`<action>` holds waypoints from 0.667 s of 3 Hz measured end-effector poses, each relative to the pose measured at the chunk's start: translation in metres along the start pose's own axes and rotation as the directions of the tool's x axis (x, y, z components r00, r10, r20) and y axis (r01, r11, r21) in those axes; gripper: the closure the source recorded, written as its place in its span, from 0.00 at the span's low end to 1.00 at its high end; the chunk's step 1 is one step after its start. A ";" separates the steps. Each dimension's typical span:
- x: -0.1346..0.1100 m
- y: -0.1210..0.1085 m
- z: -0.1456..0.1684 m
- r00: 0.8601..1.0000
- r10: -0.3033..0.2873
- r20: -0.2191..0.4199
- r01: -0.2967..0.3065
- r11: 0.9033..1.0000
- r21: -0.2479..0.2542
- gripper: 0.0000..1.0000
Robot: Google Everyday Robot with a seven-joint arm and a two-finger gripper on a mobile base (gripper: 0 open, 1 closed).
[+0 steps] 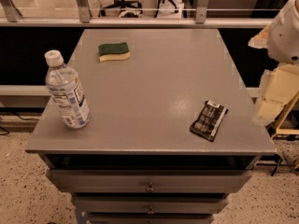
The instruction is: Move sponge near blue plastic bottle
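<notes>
The sponge (113,52), dark green on top over pale yellow foam, lies flat at the back left of the grey table top (154,87). The blue plastic bottle (67,90), clear with a white cap and a blue-and-white label, stands upright near the table's front left corner. The sponge and the bottle are well apart. My gripper (270,107) shows as a pale blurred shape off the table's right edge, below the white arm (286,31). It is far from both the sponge and the bottle and holds nothing that I can see.
A black crinkled snack packet (209,120) lies near the table's front right. Drawers with small knobs (149,187) sit under the table top. A glass railing (140,13) with office chairs behind it runs along the back.
</notes>
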State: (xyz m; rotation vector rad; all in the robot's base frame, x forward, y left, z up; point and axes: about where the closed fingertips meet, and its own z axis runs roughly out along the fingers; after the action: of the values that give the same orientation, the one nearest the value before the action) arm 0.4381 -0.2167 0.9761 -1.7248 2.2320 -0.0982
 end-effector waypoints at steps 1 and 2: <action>0.000 0.000 0.000 1.000 0.000 0.000 0.000 1.000 0.000 0.00; -0.007 -0.008 0.004 1.000 0.000 0.022 0.000 1.000 0.011 0.00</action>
State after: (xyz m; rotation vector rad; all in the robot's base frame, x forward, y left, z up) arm 0.4482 -0.2114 0.9760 -1.7115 2.2116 -0.0909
